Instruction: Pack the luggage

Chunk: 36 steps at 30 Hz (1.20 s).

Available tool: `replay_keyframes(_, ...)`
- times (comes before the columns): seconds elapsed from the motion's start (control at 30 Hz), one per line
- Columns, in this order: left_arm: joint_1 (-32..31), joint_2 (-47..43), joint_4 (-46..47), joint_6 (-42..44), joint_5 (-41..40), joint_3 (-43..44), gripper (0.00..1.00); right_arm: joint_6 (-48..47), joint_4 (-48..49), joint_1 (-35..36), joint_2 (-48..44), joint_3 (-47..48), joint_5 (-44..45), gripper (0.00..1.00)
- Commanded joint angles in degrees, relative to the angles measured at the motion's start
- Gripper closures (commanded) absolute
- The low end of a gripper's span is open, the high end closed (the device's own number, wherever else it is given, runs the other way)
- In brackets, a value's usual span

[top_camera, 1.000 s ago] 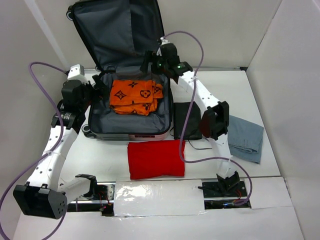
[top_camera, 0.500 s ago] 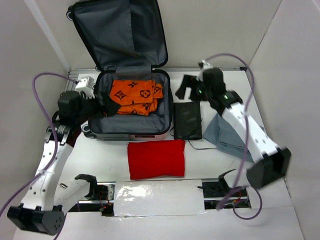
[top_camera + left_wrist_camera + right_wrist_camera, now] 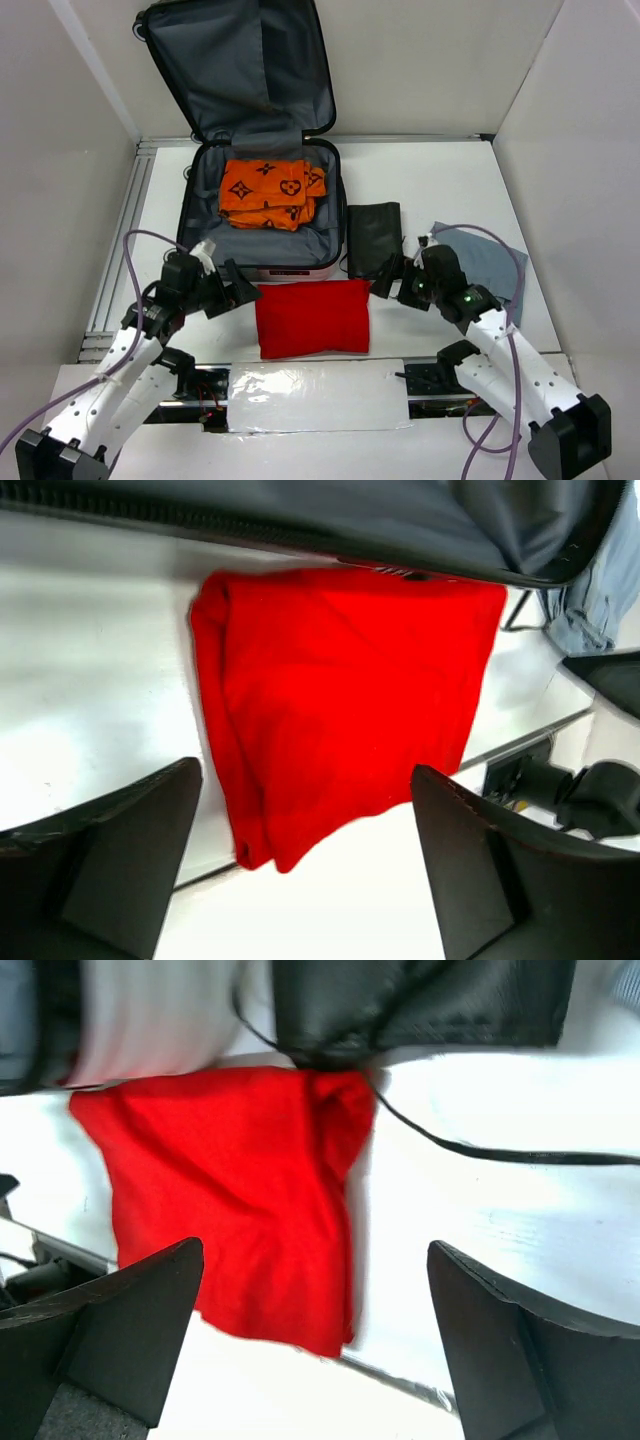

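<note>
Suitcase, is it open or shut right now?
Open. The suitcase has its lid raised at the back, grey lining showing, and a folded orange cloth lies in its base.

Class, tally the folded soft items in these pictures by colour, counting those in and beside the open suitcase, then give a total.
Orange cloth, inside the luggage: 1
Red cloth: 1
Black item: 1
Blue-grey cloth: 1
Total: 4

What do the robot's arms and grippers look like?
The left arm and right arm have white links and black joints, each trailing a purple cable. The left gripper and right gripper are black and two-fingered. A green light shows near the right wrist.
</note>
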Motion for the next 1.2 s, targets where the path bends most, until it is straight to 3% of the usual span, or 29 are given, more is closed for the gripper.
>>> replay_keyframes(0.0,-2.78,-1.40,5.63,-7.26,-3.15,-3.85,0.04,4.89,6.21,0.99,-1.21,-5.40,-0.44,0.01)
replay_keyframes(0.27,-14.89,4.75,15.55,-13.58,-11.49,-11.94,0.07,6.12,16.22,6.16,7.56,-10.86,0.61,0.07)
replay_keyframes(0.47,-24.12,8.35,18.28,-16.75,-21.85,-14.92,0.07,8.05,20.28,10.38,8.37,-14.37,3.51,0.11)
replay_keyframes(0.8,-28.44,8.89,23.39,-20.27,-30.74,-19.50,0.10,9.11,28.80,14.26,13.71,-18.06,5.80,0.30)
replay_keyframes(0.93,-28.44,9.68,25.66,-19.66,-32.07,-20.12,0.19,8.49,31.88,15.31,19.25,-18.07,5.27,0.38)
replay_keyframes(1.03,-28.44,12.83,26.89,-19.66,-32.68,-20.12,0.27,7.97,32.41,15.93,23.46,-16.66,5.80,0.54)
replay_keyframes(1.17,-28.97,15.39,27.94,-20.27,-32.68,-20.65,0.56,7.97,31.80,18.20,25.59,-14.47,7.80,0.83)
